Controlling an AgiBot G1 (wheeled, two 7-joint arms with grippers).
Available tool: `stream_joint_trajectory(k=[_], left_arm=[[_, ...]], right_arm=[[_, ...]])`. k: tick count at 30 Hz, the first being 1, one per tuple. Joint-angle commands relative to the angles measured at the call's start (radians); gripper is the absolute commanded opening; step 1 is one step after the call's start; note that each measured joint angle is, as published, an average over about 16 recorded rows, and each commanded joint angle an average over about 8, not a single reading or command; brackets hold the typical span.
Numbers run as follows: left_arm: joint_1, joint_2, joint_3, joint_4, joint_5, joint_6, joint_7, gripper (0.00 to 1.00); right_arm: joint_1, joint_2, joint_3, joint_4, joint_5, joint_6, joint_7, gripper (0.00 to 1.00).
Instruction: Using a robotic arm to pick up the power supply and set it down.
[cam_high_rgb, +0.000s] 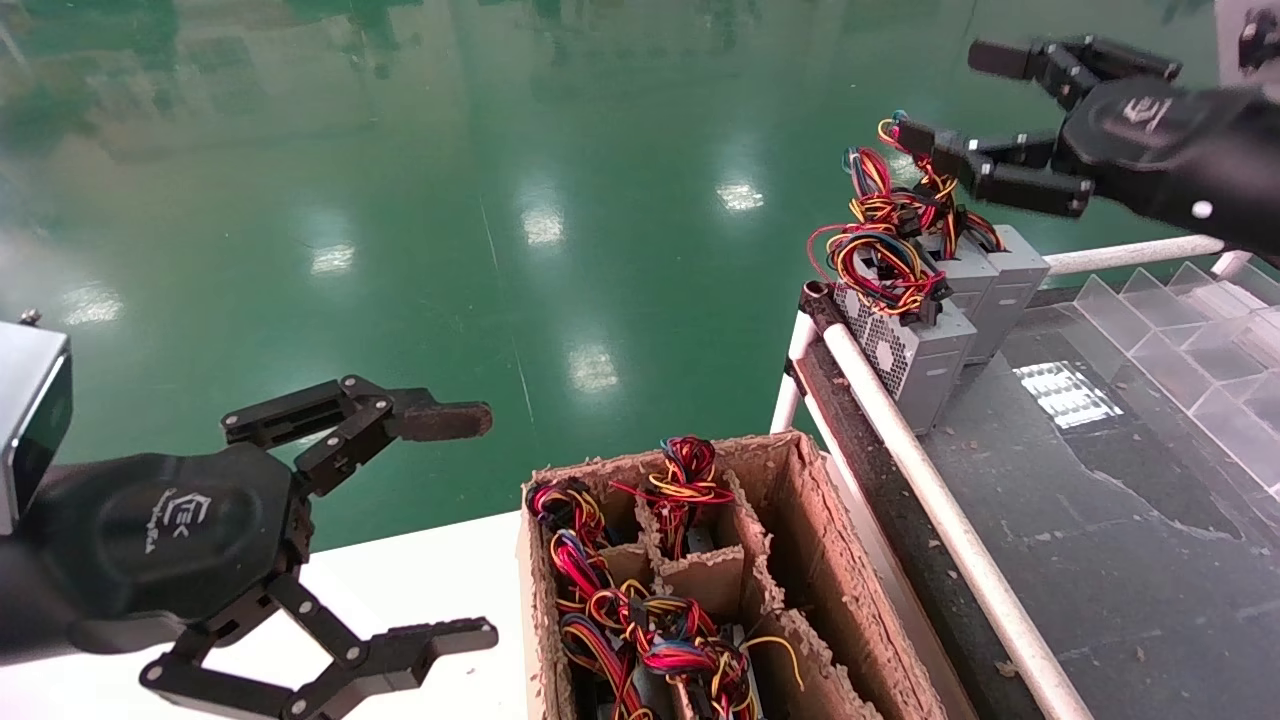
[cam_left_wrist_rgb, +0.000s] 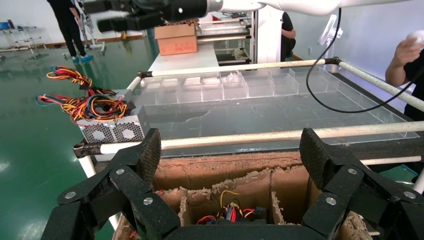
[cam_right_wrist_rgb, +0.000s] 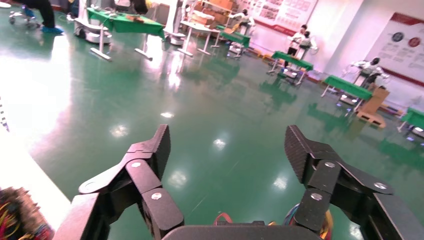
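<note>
The right gripper (cam_high_rgb: 945, 100) hovers empty, fingers wide, just above the power supply (cam_high_rgb: 915, 345) standing on the counter (cam_high_rgb: 1100, 520). The left gripper (cam_high_rgb: 470, 525) (also spread) waits farther off

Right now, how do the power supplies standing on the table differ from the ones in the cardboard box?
The power supplies on the table stand in the open at the table corner, grey cases and one honeycomb vent face showing; those in the cardboard box sit down inside its compartments, mostly only wire bundles visible. The right tool hangs open above the table group; the left tool is open beside the box. Both groups carry red, yellow and black wire loops.
</note>
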Motion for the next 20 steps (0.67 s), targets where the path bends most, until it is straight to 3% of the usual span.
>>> stream_joint_trajectory(k=[1,20], left_arm=[[0.000,0.000,0.000,0.000,0.000,0.000,0.000,1.00],[0.000,0.000,0.000,0.000,0.000,0.000,0.000,1.00]], right_arm=[[-0.027,0.011,0.005,0.042,0.015,-0.005,0.020,1.00],[-0.266,0.104,0.045,0.412,0.142,-0.046,0.198,1.00]])
